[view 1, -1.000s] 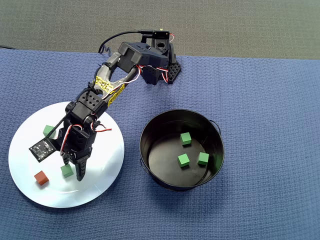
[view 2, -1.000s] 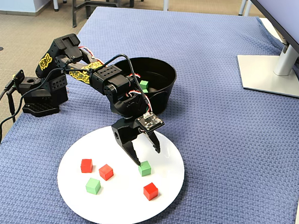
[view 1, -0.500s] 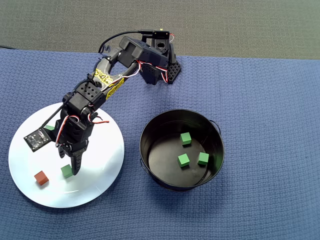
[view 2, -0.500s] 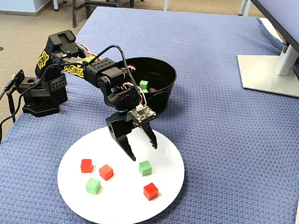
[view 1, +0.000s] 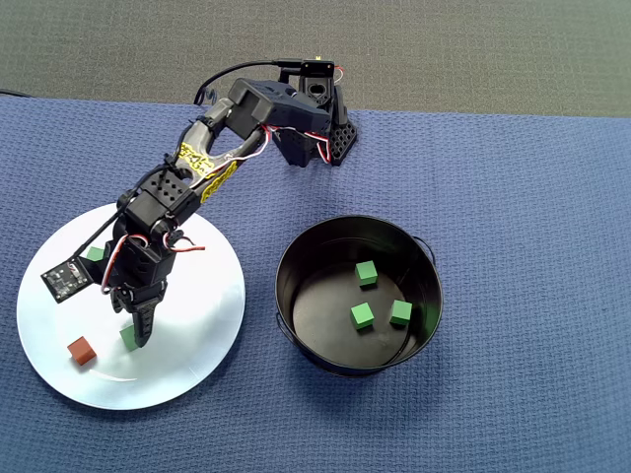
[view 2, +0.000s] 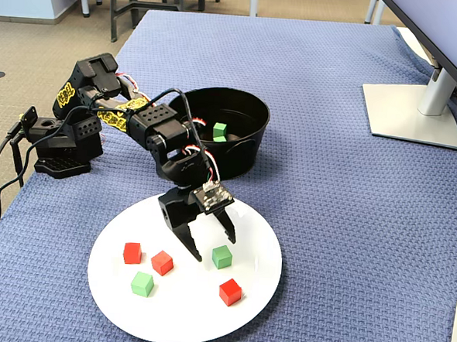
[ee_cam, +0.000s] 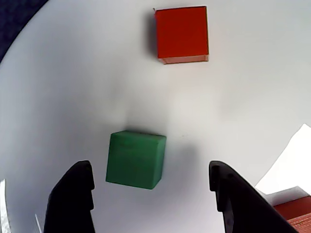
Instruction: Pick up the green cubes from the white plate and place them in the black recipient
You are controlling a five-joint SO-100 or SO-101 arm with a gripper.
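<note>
No brand, label or legible writing can be made out; only a yellow band with dark patterning is seen on the arm (view 2: 119, 112) in the fixed view, too small to be read.

Five green cubes are counted in all. Three are seen lying in the black recipient (view 1: 296, 258) in the overhead view: one (view 1: 366, 273) toward the back, two (view 1: 362, 315) (view 1: 400, 312) side by side nearer the front. Two remain on the white plate (view 2: 204, 317): one (view 2: 222, 256) just beside the gripper (view 2: 214, 244), the other (view 2: 142, 283) toward the plate's left in the fixed view. Three red-orange cubes (view 2: 132, 253) (view 2: 161, 262) (view 2: 230, 292) are also counted on the plate.

The gripper is held with its jaws spread apart, nothing grasped. In the wrist view, a green cube (ee_cam: 136, 159) is seen resting on the plate between the two black fingertips (ee_cam: 72, 194), nearer the left one and touched by neither. A red-orange cube (ee_cam: 181, 34) is seen beyond it.

A monitor stand (view 2: 415, 109) is seen on the blue cloth (view 2: 350, 209).
</note>
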